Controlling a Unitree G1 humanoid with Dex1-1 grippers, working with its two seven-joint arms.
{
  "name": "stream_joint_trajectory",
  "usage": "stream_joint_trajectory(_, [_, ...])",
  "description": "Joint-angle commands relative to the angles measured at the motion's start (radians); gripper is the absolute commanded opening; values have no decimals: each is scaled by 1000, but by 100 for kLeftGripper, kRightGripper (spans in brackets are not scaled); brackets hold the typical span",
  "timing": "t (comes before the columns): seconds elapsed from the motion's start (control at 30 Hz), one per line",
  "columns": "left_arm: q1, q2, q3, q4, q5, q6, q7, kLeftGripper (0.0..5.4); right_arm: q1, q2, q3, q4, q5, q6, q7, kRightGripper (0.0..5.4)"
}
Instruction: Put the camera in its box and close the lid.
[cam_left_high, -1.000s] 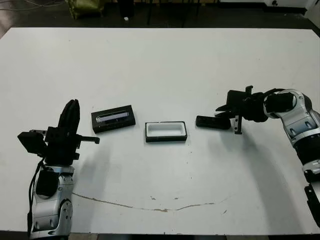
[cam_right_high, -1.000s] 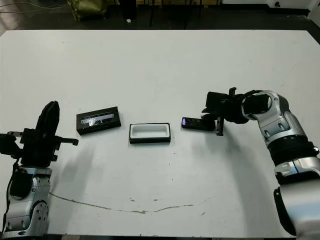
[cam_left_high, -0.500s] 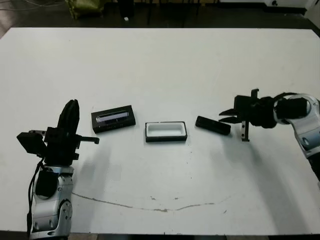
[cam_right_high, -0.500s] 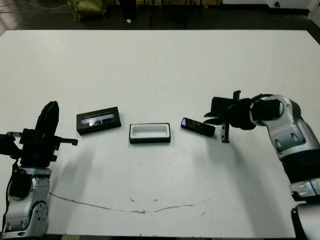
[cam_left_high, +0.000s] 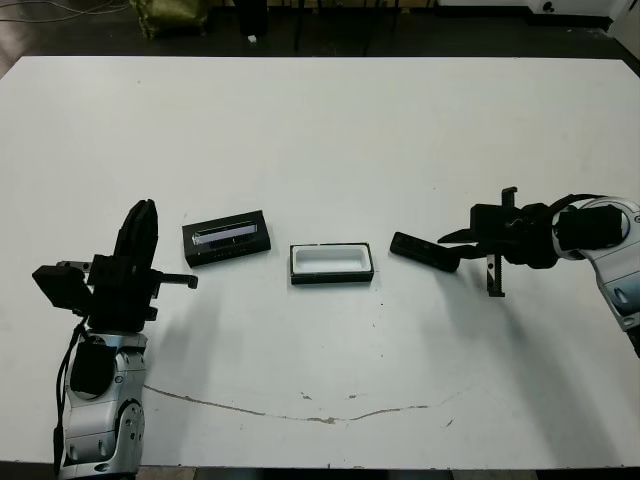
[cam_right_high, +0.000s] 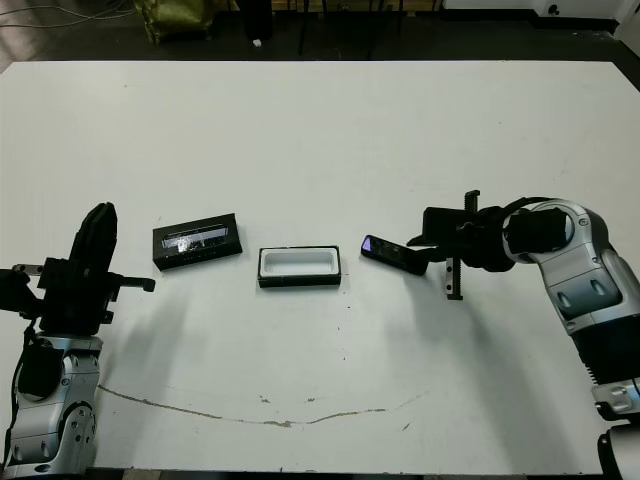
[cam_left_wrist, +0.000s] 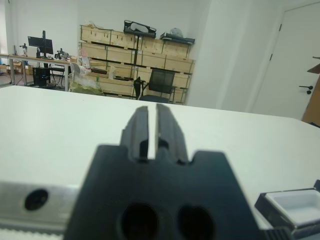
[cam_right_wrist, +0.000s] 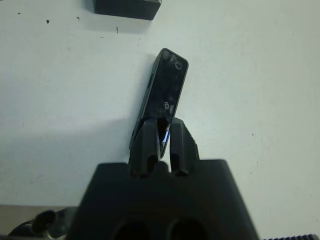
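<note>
1. On the white table (cam_left_high: 330, 140), head views show the lid (cam_left_high: 228, 237), the open box (cam_left_high: 332, 263) and the camera (cam_left_high: 425, 251) in a row, with the right gripper (cam_left_high: 452, 244) at the camera's outer end.
2. Left wrist view: the left gripper (cam_left_wrist: 149, 131) is raised over bare table, its fingers nearly together and holding nothing.
3. Right wrist view: narrowly parted fingers (cam_right_wrist: 145, 145) overlap the camera's near end; a grip cannot be confirmed.

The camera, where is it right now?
The camera lies on the table's right side, between the box and the right tool, whose tips are at its near end.

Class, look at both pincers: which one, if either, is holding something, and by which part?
The right pincer holds nothing, its fingers only at the camera's near end. The left pincer is shut on nothing.
</note>
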Motion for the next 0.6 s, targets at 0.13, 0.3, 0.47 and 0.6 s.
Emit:
stream_joint_trajectory(0.13, [20, 0, 3, 13, 18, 2, 7, 2, 12, 0, 18, 70, 9, -30, 24, 0])
stream_joint_trajectory(0.3, [21, 2, 2, 15, 14, 8, 4, 2, 9, -25, -57, -37, 88, 56, 27, 0])
stream_joint_trajectory(0.47, [19, -2, 1, 21, 17, 3, 5, 2, -15, -56, -120, -179, 194, 281, 75, 0])
stream_joint_trajectory(0.6, [22, -2, -2, 10, 17, 15, 10, 2, -13, -112, -210, -386, 364, 493, 128, 0])
